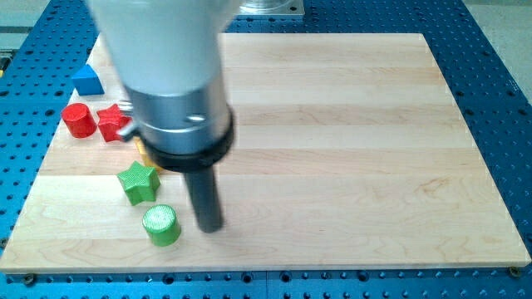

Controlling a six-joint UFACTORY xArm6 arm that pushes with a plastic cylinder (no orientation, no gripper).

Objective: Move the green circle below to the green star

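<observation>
The green circle (161,225) is a short green cylinder near the view's bottom left of the wooden board (349,149). The green star (138,181) lies just above it and slightly to the left, a small gap apart. My tip (209,227) rests on the board just right of the green circle, close to it; I cannot tell if they touch. The arm's pale body and dark collar cover the board above the tip.
A red cylinder (80,120) and a red star-like block (113,123) sit at the left edge. A blue block (87,80) lies above them. A yellow-orange block (143,154) is mostly hidden under the arm. Blue perforated table surrounds the board.
</observation>
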